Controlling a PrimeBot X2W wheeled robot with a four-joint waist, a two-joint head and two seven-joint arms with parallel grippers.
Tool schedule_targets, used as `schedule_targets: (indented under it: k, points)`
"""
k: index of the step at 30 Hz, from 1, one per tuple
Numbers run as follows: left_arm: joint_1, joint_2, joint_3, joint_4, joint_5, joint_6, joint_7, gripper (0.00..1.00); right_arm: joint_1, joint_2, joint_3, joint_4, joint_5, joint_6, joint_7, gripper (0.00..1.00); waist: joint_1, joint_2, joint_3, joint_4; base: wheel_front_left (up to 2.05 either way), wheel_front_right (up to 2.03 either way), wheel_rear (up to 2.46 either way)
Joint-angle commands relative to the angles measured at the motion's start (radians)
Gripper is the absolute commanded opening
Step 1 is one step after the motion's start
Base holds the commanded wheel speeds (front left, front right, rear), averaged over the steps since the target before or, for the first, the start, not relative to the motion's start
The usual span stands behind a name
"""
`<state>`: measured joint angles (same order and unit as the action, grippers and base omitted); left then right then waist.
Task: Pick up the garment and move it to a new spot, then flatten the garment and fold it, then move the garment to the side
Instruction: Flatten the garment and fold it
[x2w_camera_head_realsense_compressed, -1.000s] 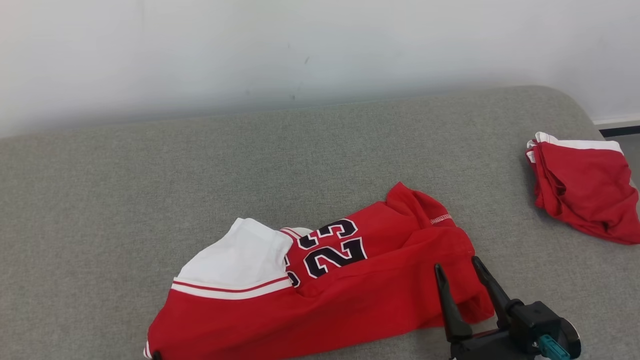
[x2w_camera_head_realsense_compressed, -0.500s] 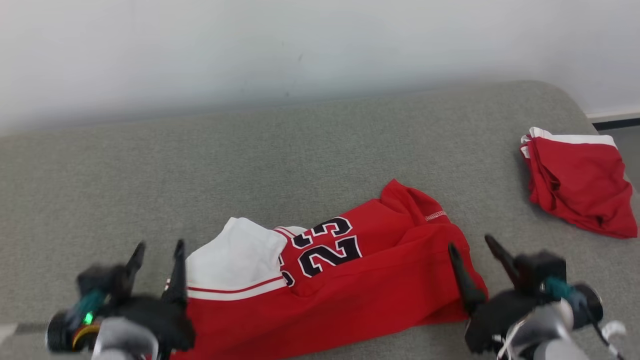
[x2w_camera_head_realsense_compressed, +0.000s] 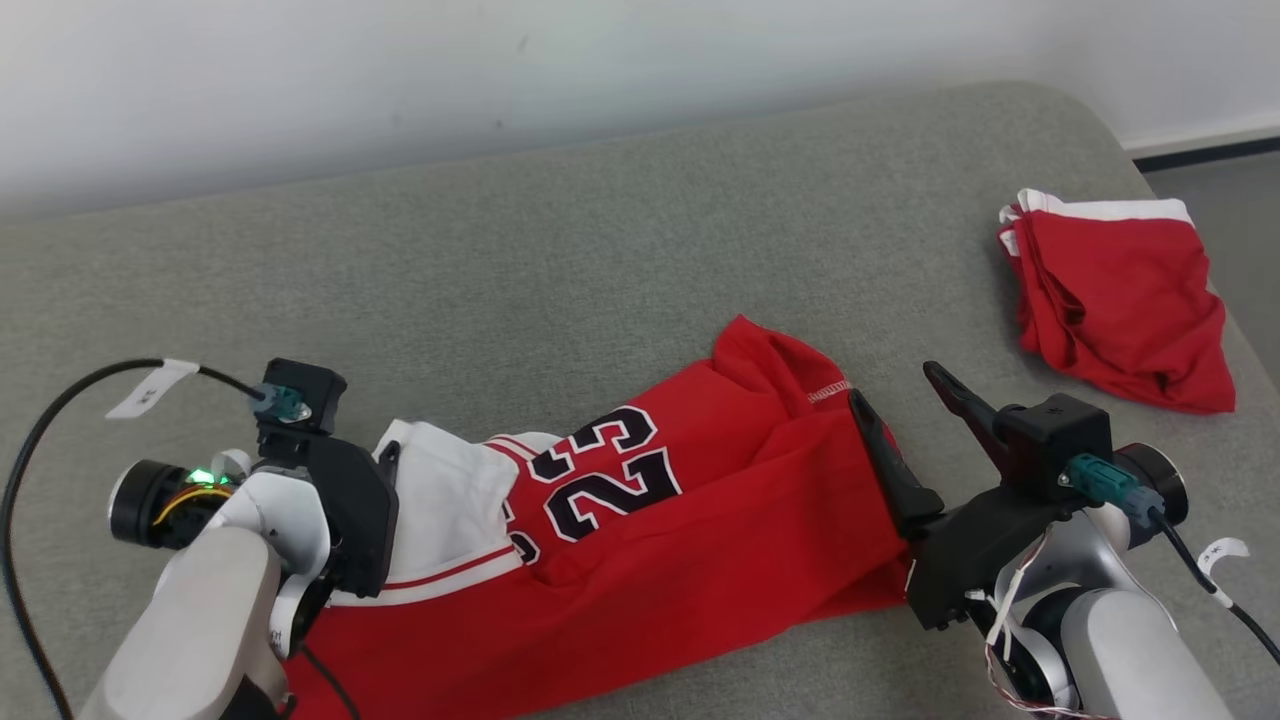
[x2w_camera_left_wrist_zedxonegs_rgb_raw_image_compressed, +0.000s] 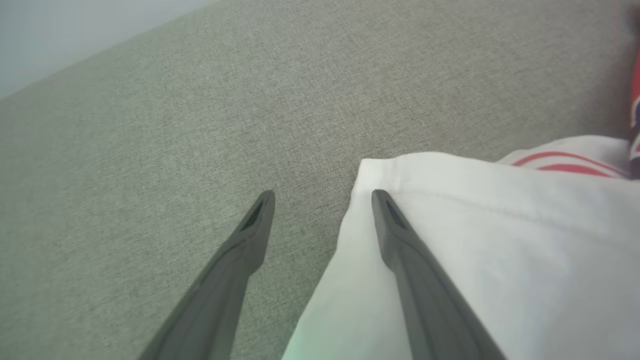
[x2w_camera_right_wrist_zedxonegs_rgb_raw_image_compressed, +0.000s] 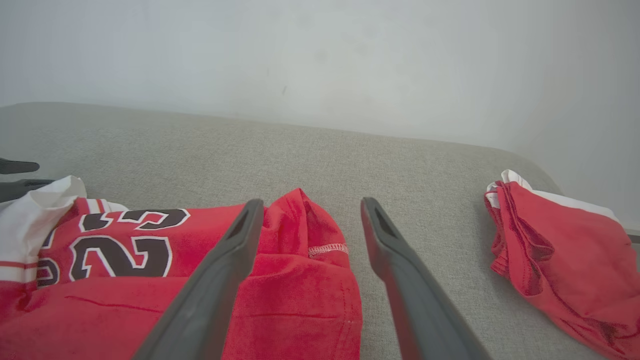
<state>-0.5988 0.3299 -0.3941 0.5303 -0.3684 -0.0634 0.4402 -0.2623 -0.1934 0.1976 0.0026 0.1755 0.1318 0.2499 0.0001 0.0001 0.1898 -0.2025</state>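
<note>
Now that the left claw has swung in at lower left, it and the right claw flank the jersey, both spread, pickup seemingly imminent

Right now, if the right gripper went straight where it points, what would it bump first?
Probably the red jersey, whose bunched end lies just ahead of the right gripper, between its fingers; beyond it, grey couch. Depth is unclear.

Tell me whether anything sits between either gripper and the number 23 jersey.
Nothing visible does. The left gripper, open, straddles the white edge of the jersey; the right gripper, open, hangs at its red end. The other red garment lies apart at the right end of the cushion, out of the way.
</note>
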Motion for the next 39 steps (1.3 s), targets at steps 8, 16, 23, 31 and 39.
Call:
schedule_targets:
  k: [8,16,23,31,39]
  points:
    - [-0.054,0.014,-0.045,0.042,-0.011,-0.042,0.027,1.0,0.008,-0.006,-0.018,0.005,0.003,-0.003,-0.015,1.0,-0.0001,-0.0001,0.037,-0.034,0.0,0.0,0.0]
    - [-0.053,0.021,-0.069,0.08,-0.022,-0.048,0.05,0.91,0.004,0.003,-0.007,0.009,-0.002,-0.003,-0.015,1.0,-0.0001,-0.0001,0.033,-0.038,0.0,0.0,0.0]
    - [-0.058,0.009,-0.069,0.104,-0.043,-0.039,0.072,0.0,-0.005,-0.016,-0.001,0.012,-0.007,-0.003,0.009,1.0,-0.0001,-0.0001,0.029,-0.04,0.0,0.0,0.0]
    - [-0.037,-0.028,-0.086,0.09,-0.008,0.028,0.003,0.0,0.004,-0.005,-0.081,-0.02,-0.019,-0.003,0.178,1.0,-0.0001,-0.0001,0.038,-0.013,0.0,0.0,0.0]
    - [-0.024,-0.091,-0.105,0.101,-0.025,0.043,-0.055,0.0,0.015,-0.049,-0.092,-0.046,-0.05,-0.003,0.369,1.0,-0.0001,-0.0001,0.062,0.035,0.0,0.0,0.0]
